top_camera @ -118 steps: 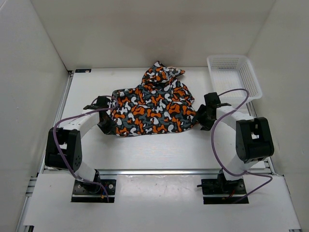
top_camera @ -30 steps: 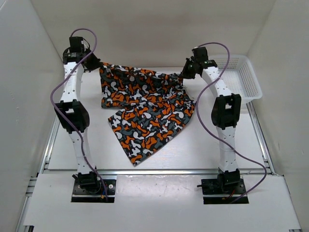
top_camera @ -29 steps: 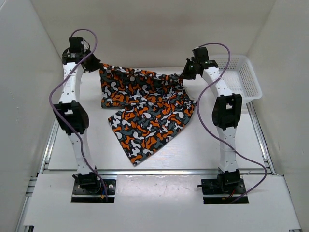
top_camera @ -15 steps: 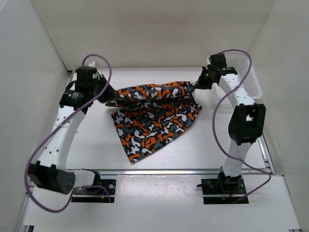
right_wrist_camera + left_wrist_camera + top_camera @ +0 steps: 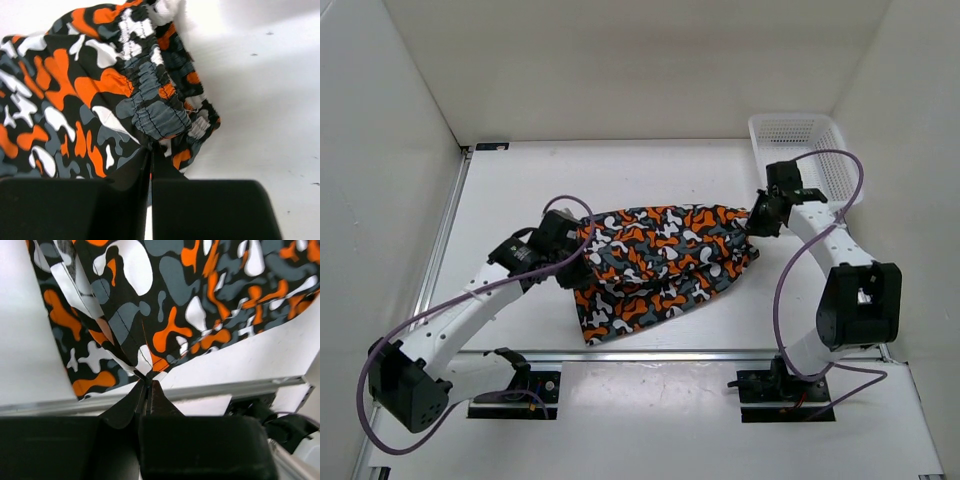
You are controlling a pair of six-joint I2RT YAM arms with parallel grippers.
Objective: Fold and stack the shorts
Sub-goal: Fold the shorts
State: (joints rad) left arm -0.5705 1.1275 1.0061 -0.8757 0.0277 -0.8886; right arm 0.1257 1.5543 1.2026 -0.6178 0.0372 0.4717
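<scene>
The camouflage shorts hang stretched between my two grippers low over the middle of the table, their lower part draped on the surface toward the front edge. My left gripper is shut on the left end of the shorts, with cloth pinched between its fingertips. At the right end, my right gripper is shut on the gathered elastic waistband, which the right wrist view shows bunched just above the closed fingers.
A white mesh basket stands at the back right corner, just behind the right arm. White walls close the table on three sides. A metal rail runs along the front edge, near the lowest corner of the cloth.
Both arms have come down and toward the front with the shorts. The cloth was held high and spread at the back; now it hangs low and its lower part folds onto the table.
</scene>
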